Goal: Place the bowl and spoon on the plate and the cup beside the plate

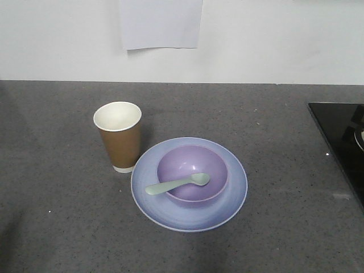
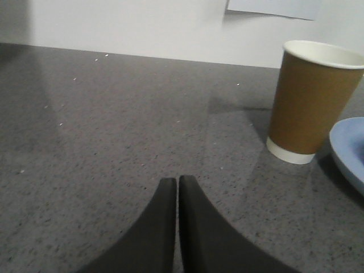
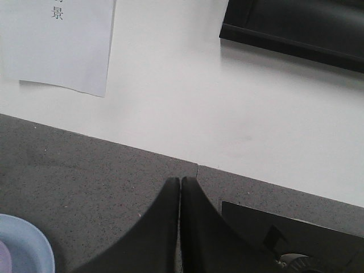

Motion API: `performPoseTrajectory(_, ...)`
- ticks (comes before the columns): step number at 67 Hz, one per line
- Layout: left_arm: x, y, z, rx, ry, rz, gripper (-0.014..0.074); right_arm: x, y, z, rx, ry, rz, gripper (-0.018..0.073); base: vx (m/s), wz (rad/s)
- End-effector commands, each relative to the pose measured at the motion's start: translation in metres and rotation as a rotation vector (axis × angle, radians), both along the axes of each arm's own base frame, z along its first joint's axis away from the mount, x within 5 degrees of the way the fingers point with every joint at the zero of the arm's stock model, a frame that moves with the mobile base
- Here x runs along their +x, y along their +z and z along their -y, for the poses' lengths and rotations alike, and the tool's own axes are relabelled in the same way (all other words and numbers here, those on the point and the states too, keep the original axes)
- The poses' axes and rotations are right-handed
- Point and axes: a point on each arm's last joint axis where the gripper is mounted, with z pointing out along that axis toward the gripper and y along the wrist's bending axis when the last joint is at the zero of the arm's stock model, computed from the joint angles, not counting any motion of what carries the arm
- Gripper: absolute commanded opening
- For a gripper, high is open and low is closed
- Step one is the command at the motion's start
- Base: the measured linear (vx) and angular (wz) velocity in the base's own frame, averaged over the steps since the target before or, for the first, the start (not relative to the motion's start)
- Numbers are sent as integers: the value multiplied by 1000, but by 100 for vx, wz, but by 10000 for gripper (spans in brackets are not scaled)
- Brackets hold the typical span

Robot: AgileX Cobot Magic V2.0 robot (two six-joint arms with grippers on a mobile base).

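The pale blue plate (image 1: 227, 200) lies on the grey counter with the lavender bowl (image 1: 187, 165) standing on it. The mint-green spoon (image 1: 177, 184) rests across the bowl's front rim, scoop inside and handle pointing left. The brown paper cup (image 1: 119, 137) stands upright just left of the plate. No gripper shows in the front view. In the left wrist view my left gripper (image 2: 177, 180) is shut and empty, low over the counter, with the cup (image 2: 310, 96) ahead to the right and the plate (image 2: 348, 149) at the edge. My right gripper (image 3: 180, 181) is shut and empty, with the plate (image 3: 31, 245) at lower left.
A black glass cooktop (image 1: 341, 136) is set into the counter at the right, and it also shows as the cooktop (image 3: 296, 233) near my right gripper. A white wall with a taped paper sheet (image 1: 161, 23) bounds the counter's far edge.
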Motion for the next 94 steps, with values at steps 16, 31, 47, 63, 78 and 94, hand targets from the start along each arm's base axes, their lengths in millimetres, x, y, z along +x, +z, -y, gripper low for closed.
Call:
performPoseTrajectory(16,-14,-6,-3,73,33,164,-6,-2,14,-1,-14,24,92,-6,0,0)
performPoseTrajectory(31,-24,-11,-4,111,38,189,-6,-2,14,-1,-14,23,91,-6,0,0)
performPoseTrajectory(47,-24,-12,-4,120,36,184,-6,-2,14,-1,-14,23,90,-6,0,0)
performPoseTrajectory(63,-24,-11,-4,120,36,184,-6,-2,14,-1,-14,22,89,-6,0,0)
performPoseTrajectory(78,-24,-11,-4,120,36,184,-6,-2,14,-1,-14,22,89,-6,0,0)
performPoseTrajectory(94,-24,-11,-4,120,36,184,-6,-2,14,-1,-14,22,89,-6,0,0)
